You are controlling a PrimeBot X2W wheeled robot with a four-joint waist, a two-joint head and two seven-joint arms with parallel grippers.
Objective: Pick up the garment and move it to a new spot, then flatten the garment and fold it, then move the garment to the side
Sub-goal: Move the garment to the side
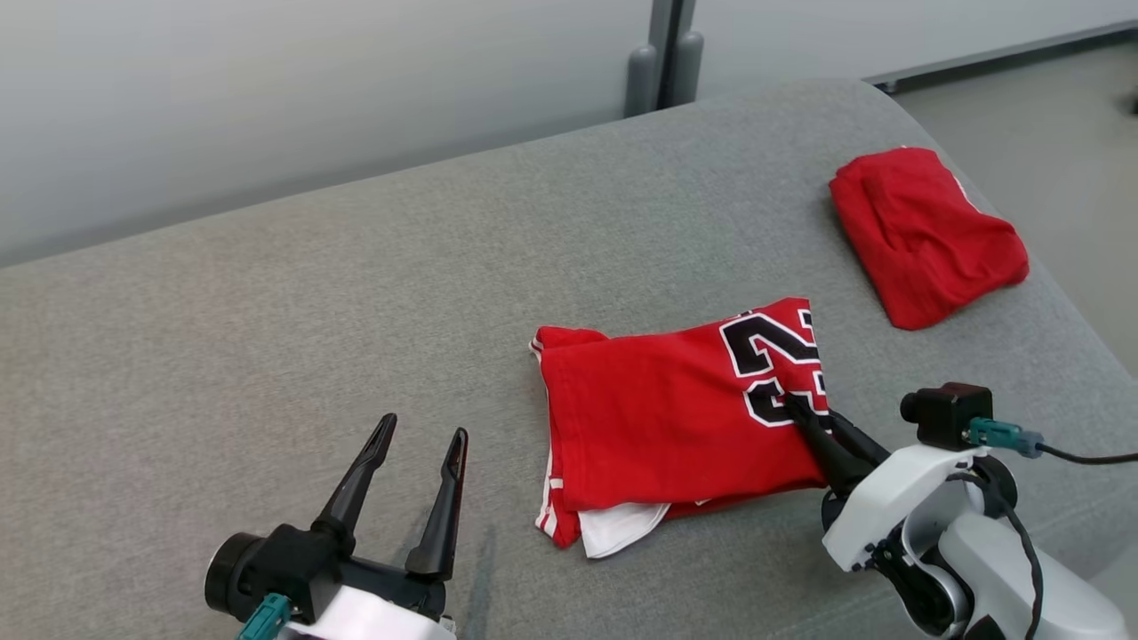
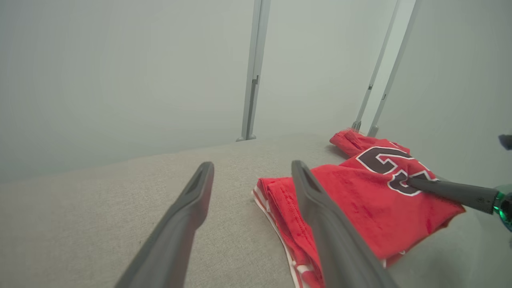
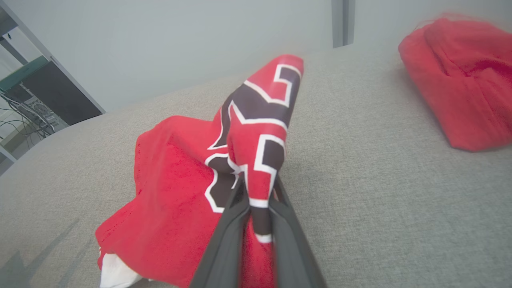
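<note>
The red jersey lies folded in the middle of the grey cushioned surface, with a white layer peeking out at its near edge. The right end effector is clenched on the jersey's right edge, at the black number, bunching the cloth upward. The left end effector is released, hovering to the near left, apart from the cloth.

The main risk is the one-sided pinch. If it catches only the top layers, pulling sideways would likely peel the fold open and leave the lower layers behind. The other folded red garment sits far right — a long drag that way could nudge it.
</note>
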